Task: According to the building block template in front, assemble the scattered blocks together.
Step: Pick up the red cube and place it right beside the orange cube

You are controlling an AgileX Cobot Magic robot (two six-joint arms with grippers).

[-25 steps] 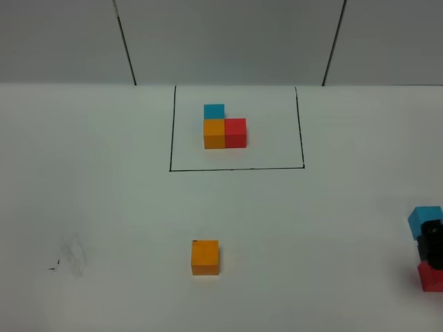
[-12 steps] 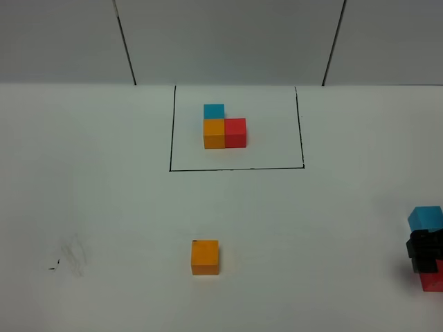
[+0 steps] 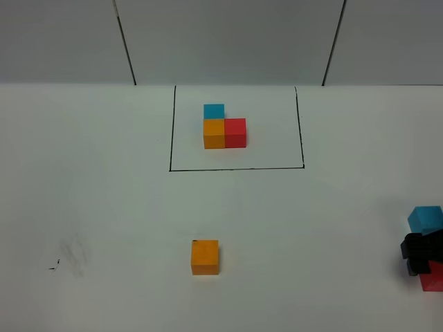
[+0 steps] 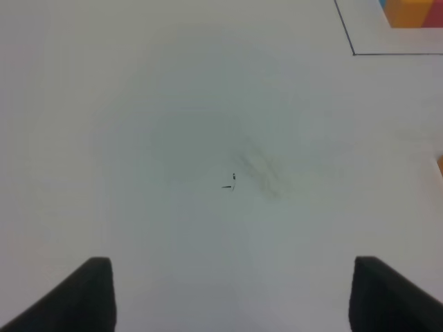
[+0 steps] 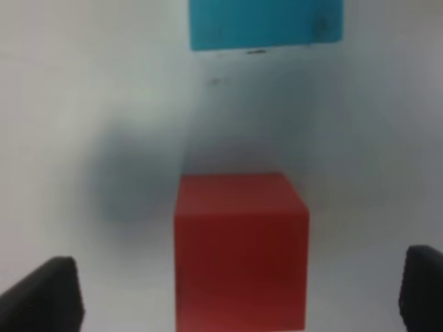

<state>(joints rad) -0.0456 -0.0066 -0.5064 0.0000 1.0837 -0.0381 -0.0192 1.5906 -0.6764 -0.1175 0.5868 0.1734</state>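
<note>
The red cube (image 5: 239,249) is framed between the wide-apart jaws of the right gripper (image 5: 235,294), with the blue cube (image 5: 266,24) just beyond. A grasp is being set up; lowering and closing on red are called for next.

Red cube (image 5: 239,249) with clear gaps either side inside the spread jaws of the right gripper (image 5: 235,294), light blue cube (image 5: 266,24) just beyond, orange cube (image 3: 205,257) alone on open tabletop (image 3: 104,207)

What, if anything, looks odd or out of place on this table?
Only a faint grey smudge with tiny black marks on the white table, left of the loose orange block. Nothing looks damaged or spilled.
</note>
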